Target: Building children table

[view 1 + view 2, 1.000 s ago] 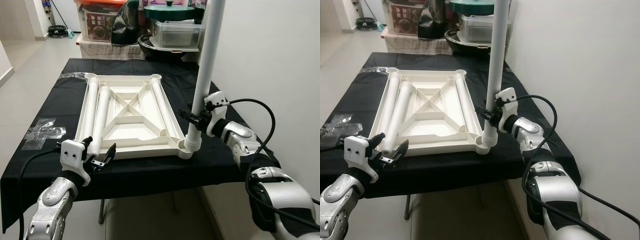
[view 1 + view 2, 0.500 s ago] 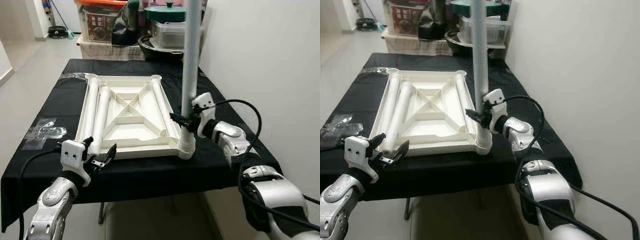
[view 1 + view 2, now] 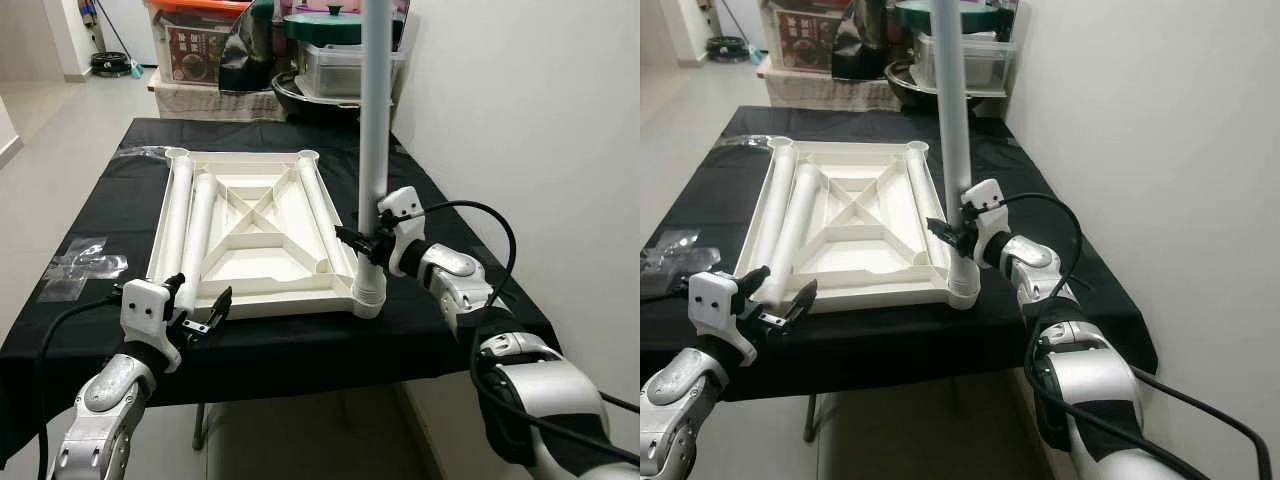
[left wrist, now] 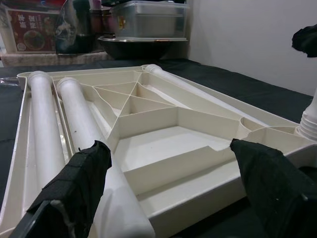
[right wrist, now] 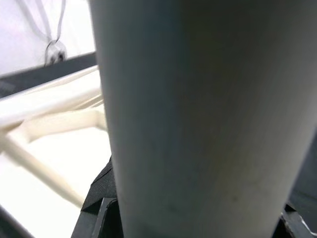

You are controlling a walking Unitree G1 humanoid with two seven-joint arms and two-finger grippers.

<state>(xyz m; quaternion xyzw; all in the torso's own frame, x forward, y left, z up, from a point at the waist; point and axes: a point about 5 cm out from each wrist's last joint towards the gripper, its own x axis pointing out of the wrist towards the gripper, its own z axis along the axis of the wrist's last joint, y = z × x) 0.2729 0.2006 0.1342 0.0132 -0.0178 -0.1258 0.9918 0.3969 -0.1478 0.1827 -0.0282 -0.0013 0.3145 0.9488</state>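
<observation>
Presently, the right claw (image 3: 362, 240) gripped the upright white plastic tube leg (image 3: 374, 120), seating it in the inverted cream tabletop's (image 3: 262, 230) near-right socket; left claw (image 3: 200, 312) gaped wide.

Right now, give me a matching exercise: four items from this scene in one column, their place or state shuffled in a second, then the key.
Items
1. upright table leg
2. upside-down tabletop
3. left pincer
4. clear storage box

Place or state
A. open, at the tabletop's near left corner, holding nothing
B. on the clutter beyond the black table's far edge
C. standing in the near right corner socket, gripped by the right pincer
D. lying flat on the black tablecloth, three loose legs resting in it

Pairs: 1-C, 2-D, 3-A, 4-B
</observation>
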